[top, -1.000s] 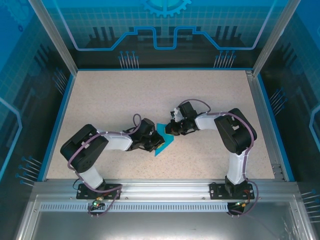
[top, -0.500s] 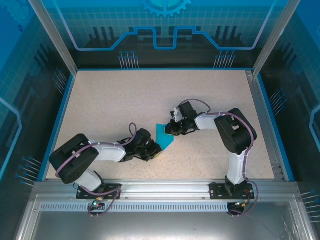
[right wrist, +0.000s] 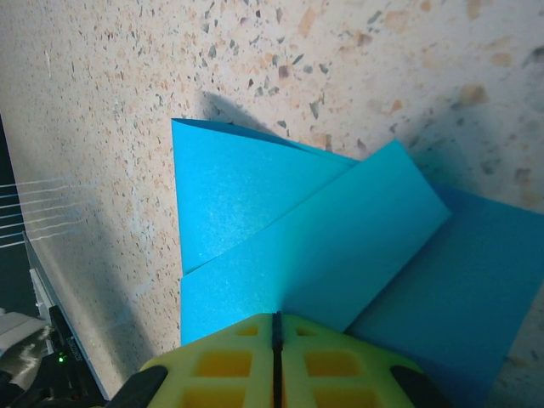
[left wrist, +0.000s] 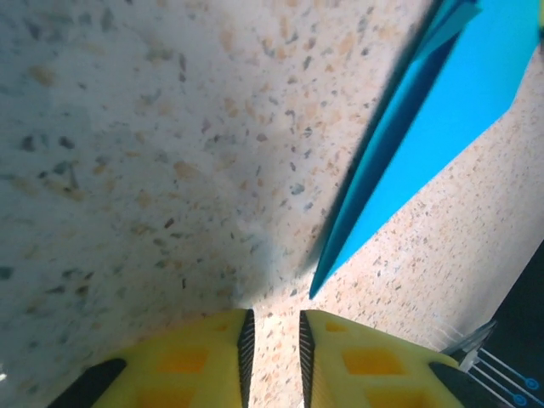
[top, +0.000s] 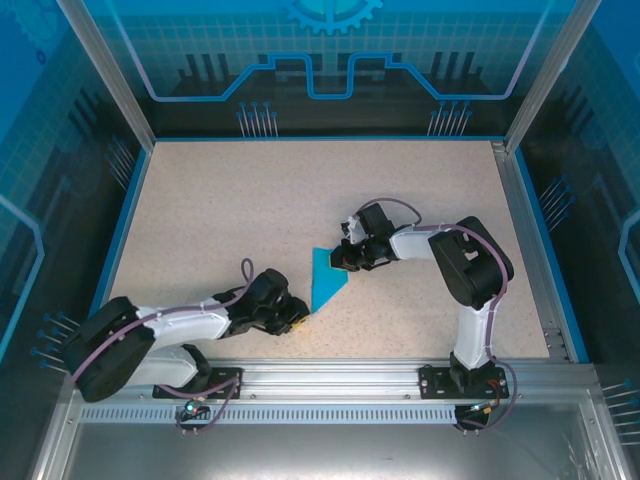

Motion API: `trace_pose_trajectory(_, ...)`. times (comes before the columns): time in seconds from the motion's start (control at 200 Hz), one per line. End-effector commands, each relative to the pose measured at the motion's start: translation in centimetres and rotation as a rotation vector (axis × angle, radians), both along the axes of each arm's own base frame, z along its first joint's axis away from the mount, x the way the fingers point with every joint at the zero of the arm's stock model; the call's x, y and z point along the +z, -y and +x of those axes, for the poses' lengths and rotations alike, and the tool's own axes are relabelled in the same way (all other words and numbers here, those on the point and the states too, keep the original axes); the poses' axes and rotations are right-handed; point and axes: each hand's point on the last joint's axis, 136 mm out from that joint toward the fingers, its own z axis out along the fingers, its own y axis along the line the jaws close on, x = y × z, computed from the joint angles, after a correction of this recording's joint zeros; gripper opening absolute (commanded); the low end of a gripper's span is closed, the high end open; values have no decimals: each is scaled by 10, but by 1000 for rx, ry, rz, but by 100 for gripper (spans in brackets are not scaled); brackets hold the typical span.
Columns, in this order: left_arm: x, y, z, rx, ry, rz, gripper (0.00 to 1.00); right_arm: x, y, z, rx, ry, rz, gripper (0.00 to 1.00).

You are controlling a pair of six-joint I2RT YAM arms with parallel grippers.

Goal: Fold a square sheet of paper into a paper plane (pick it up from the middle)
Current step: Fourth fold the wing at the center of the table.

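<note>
Speckled table (top: 250, 200), near its middle: paper plane (top: 326, 282), partly folded, sharp tip toward the near edge. Far end pressed down under the clenched right gripper (top: 342, 260). Just beside the tip, not touching: left gripper (left wrist: 272, 327), 2 fingers slightly parted, empty.

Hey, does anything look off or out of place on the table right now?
Only the paper: it isn't lying flat. In the left wrist view its long edge stands off the table, with a shadow beneath it, and the right claw is pressing down on its far side. I see no tears or spills.
</note>
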Motion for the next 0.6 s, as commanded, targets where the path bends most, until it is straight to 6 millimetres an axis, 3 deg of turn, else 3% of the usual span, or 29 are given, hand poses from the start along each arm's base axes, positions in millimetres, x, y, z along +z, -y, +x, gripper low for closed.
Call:
trace_pose_trajectory(0.0,19,-6,14,-4,87,55,30,-40,27,-14,-53,-95,-140,9)
trace_pose_trajectory(0.17,43,12,45,-44,181,40,31,-39,26,-14,-54,-96,-133,10)
trace_pose_trajectory(0.35,45,47,72,-99,210,0,28,-37,24,-12,-53,-95,-129,10)
trace_pose_trajectory(0.465,32,55,81,-106,185,25,28,-36,23,-12,-54,-94,-128,10)
trace_pose_trajectory(0.595,1,45,77,-113,91,143,19,-29,20,-8,-57,-89,-111,10)
